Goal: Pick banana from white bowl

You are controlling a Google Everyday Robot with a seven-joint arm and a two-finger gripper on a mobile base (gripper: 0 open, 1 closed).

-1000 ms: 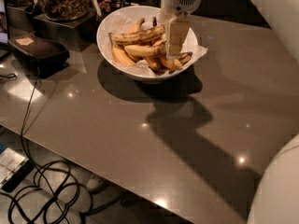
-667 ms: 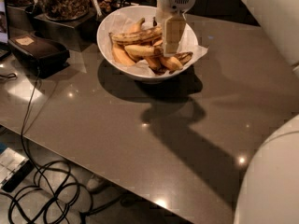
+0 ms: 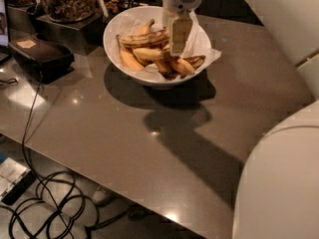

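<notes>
See pincer [image 3: 179,46] just above white bowl [image 3: 144,79], at right end of banana [image 3: 144,38] atop far side of pile; cannot tell if apart or together | risk: snagging paper liner or shorter neighbour, dragging bowl | room: open above and over near surface [image 3: 149,153]; crowded far-left by jars [image 3: 65,1], dark box [image 3: 40,54].
</notes>
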